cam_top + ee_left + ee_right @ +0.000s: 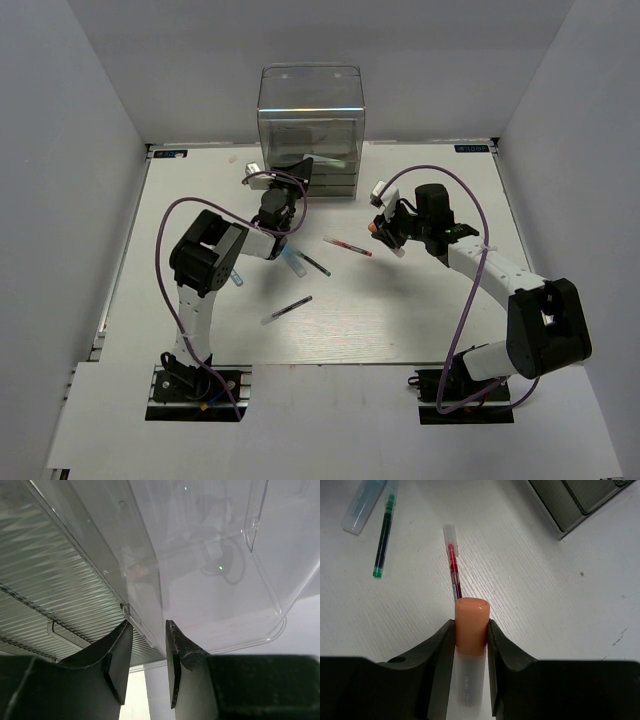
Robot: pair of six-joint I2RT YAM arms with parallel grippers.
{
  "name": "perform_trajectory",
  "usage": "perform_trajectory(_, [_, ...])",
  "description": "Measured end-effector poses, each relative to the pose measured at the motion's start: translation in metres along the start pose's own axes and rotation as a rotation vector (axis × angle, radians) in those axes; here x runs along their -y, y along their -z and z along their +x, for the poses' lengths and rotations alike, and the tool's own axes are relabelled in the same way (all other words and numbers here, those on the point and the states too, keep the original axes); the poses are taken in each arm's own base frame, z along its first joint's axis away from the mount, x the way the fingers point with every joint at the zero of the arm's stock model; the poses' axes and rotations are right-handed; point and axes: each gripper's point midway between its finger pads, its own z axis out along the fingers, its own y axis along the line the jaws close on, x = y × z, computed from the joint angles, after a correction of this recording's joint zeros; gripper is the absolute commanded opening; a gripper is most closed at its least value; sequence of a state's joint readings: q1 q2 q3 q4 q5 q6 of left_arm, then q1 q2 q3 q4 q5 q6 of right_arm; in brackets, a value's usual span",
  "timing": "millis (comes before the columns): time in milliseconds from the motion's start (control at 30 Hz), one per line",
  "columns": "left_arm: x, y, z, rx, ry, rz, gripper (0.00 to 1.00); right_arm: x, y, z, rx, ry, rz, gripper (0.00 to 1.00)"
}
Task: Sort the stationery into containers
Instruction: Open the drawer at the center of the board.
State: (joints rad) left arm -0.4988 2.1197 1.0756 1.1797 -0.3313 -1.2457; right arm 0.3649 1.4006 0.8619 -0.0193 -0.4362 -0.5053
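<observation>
The clear plastic drawer box (312,115) stands at the back of the table. My left gripper (289,182) is at its drawers, and its jaws (147,626) stand close together on either side of a clear drawer's front edge (142,630). My right gripper (384,229) is shut on a pale marker with an orange cap (472,617) and holds it above the table. A red pen (452,570) lies just ahead of it; it also shows in the top view (347,245). A green-tipped dark pen (314,263) and a light-blue marker (293,262) lie mid-table. A grey pen (287,309) lies nearer.
Purple cables loop over both arms. The lower drawers' corner (570,500) shows at the top right of the right wrist view. The green-tipped pen (383,535) and the light-blue marker (362,505) lie to the left there. White walls close in the table.
</observation>
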Motion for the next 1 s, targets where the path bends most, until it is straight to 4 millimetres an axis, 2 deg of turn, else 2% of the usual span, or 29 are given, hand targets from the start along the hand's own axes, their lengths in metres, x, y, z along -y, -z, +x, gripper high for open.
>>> perform_trajectory(367, [0.0, 0.0013, -0.0008, 0.0, 0.002, -0.005, 0.42, -0.0013, -0.0005, -0.0005, 0.001, 0.002, -0.003, 0.0])
perform_trajectory(500, [0.0018, 0.0013, -0.001, 0.001, 0.019, -0.002, 0.49, -0.0012, -0.0005, -0.0006, 0.001, 0.002, -0.003, 0.0])
perform_trajectory(1000, [0.0023, 0.0021, -0.0008, -0.016, 0.071, -0.06, 0.48, -0.0007, -0.0005, -0.0003, -0.001, 0.002, 0.0, 0.0])
